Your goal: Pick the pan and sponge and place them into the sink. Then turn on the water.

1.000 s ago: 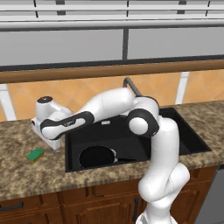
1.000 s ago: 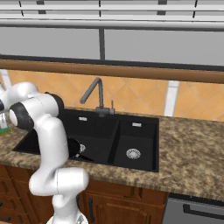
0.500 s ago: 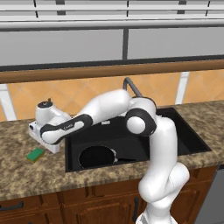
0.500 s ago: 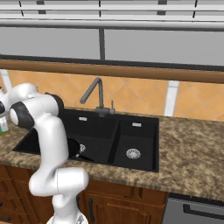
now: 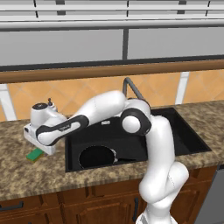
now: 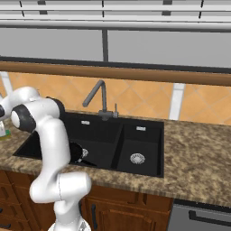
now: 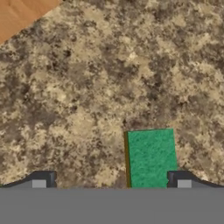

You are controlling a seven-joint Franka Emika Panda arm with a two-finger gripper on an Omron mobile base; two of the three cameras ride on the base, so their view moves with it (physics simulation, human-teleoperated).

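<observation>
we're hovering the claw (image 7: 111,186) over the sponge (image 7: 151,157), jaws spread wide, gripping nothing. in the hand view the sponge is lying flat on the bench (image 7: 96,78) at about 5 o'clock from centre, off toward the right fingertip (image 7: 177,180) rather than centred between the two tips. from the left base view the sponge (image 5: 34,154) is peeking out at 7 o'clock under the hand, just beside the left edge of the sink (image 5: 183,135). the pan (image 5: 97,156) is already sitting in the big basin, so we're judging the sponge as the step in hand, with the faucet (image 6: 98,97) lever left for after.

risks we're seeing:
- offset: descending as is, the right tip is likely landing on top of the sponge instead of beside it, squashing or skidding it.
- soft block: a clamp near one edge is likely pivoting it out of the jaws on lift.
- sponge is low and flat, so stopping short means closing on air; going too deep means tips scraping the bench.
- carrying it toward 3 o'clock into the basin, the forearm is passing close to the faucet neck.
</observation>
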